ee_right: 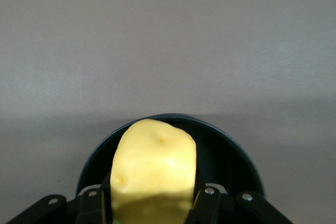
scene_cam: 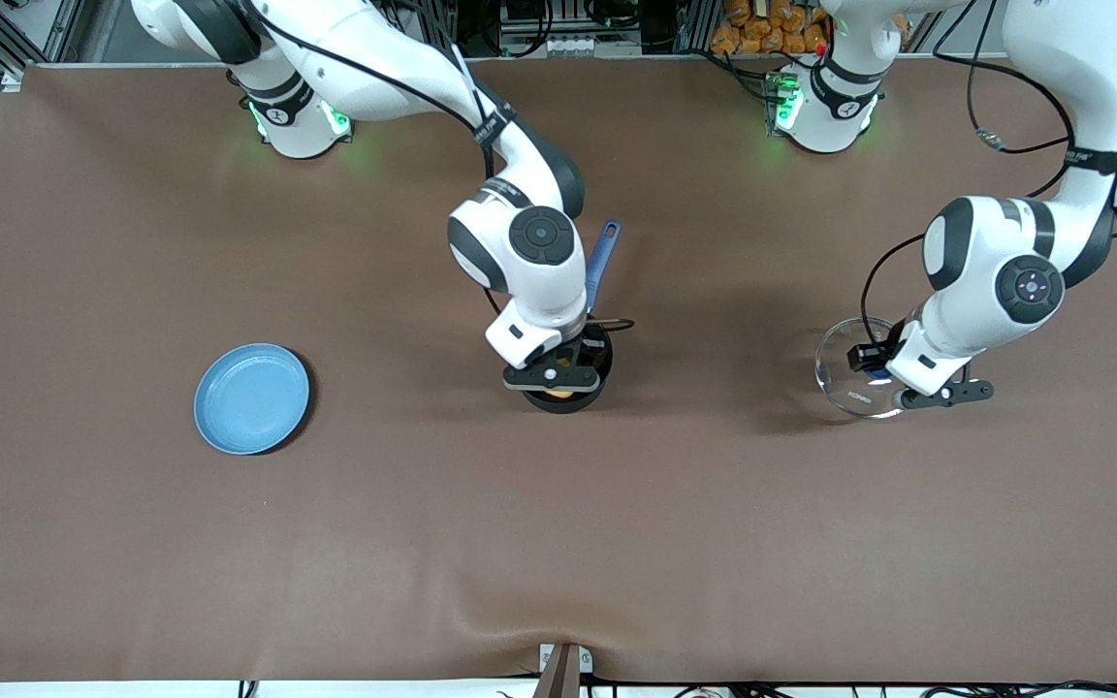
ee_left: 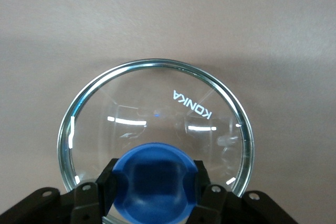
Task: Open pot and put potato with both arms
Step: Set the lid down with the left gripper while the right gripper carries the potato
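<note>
Front view, frame centre: right gripper [scene_cam: 558,379] clenched on potato [ee_right: 154,169] (smooth, light, likely firm) over pot [scene_cam: 595,357]; left gripper [scene_cam: 880,366] grasping lid [ee_left: 157,124] (fragile glass) by knob [ee_left: 155,182].

Arms [scene_cam: 520,262]: you see glossy white shells with black joint bands and round black caps.
Cables: thin black ones loop along both.
Bases: white, lit green.
Grippers [scene_cam: 558,373]: black, with silver screw heads on their bars.

High front camera facing both arms; close wrist cameras down onto lid [ee_left: 157,124] and pot [ee_right: 231,150].
</note>
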Available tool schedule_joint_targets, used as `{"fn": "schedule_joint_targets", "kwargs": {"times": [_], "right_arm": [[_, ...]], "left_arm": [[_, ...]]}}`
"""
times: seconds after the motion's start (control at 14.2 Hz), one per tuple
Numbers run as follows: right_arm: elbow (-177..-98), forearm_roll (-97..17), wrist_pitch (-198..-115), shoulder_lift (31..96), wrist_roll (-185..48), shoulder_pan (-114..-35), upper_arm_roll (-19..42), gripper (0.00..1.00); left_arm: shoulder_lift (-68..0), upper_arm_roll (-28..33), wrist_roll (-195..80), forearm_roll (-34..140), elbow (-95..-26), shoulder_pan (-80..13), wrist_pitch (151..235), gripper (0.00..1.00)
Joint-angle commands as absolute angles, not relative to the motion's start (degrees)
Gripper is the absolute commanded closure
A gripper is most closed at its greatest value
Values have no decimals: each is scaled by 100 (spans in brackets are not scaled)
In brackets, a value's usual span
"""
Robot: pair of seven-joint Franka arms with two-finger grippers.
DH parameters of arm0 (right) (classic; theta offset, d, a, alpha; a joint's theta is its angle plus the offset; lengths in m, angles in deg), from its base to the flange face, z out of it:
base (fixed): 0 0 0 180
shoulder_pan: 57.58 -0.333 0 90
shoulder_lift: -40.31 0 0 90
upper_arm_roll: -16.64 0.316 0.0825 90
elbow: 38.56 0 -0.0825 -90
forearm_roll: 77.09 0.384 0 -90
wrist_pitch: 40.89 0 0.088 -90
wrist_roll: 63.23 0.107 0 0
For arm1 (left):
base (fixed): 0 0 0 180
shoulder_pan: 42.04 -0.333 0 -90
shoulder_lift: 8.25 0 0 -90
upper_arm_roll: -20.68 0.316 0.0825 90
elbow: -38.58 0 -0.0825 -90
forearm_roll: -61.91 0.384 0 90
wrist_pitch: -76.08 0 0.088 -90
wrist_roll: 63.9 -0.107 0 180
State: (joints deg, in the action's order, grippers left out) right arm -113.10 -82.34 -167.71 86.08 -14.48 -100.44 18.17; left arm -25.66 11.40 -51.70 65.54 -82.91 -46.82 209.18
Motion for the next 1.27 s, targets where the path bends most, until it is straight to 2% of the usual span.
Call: {"fn": "schedule_joint_targets", "kwargs": {"times": [0.0,0.49,0.56,0.63,0.7,0.77,0.84,0.91,1.06,1.2], "right_arm": [[-11484,-8386,-17140,8760,-1392,-10143,1770,100],[-12038,-8350,-17290,8751,-1375,-10091,1770,100],[-12047,-8342,-17325,8760,-1366,-10091,1770,100],[-12056,-8342,-17325,8760,-1366,-10091,1779,100],[-12108,-8333,-17334,8760,-1366,-10082,1779,100],[-12118,-8333,-17325,8760,-1366,-10073,1779,100],[-12118,-8333,-17325,8760,-1357,-10073,1779,91],[-12118,-8333,-17325,8760,-1357,-10073,1779,70],[-12118,-8333,-17325,8760,-1357,-10064,1779,45],[-12109,-8333,-17317,8760,-1357,-10056,1779,44]], "left_arm": [[-2618,1101,-5388,6437,-8438,-4723,21248,100],[-2864,1040,-5406,6437,-8614,-4723,21723,100],[-2899,1040,-5406,6429,-8605,-4723,21723,84],[-2926,1040,-5406,6429,-8605,-4731,21723,38],[-2926,1040,-5406,6420,-8597,-4732,21723,0],[-2891,1040,-5397,6411,-8579,-4732,21706,0],[-2821,1048,-5380,6411,-8535,-4732,21653,0],[-2655,1040,-5362,6411,-8500,-4732,21566,0],[-2181,1048,-5335,6411,-8360,-4732,21154,0],[-1820,1057,-5335,6411,-7800,-4723,20322,0]]}}
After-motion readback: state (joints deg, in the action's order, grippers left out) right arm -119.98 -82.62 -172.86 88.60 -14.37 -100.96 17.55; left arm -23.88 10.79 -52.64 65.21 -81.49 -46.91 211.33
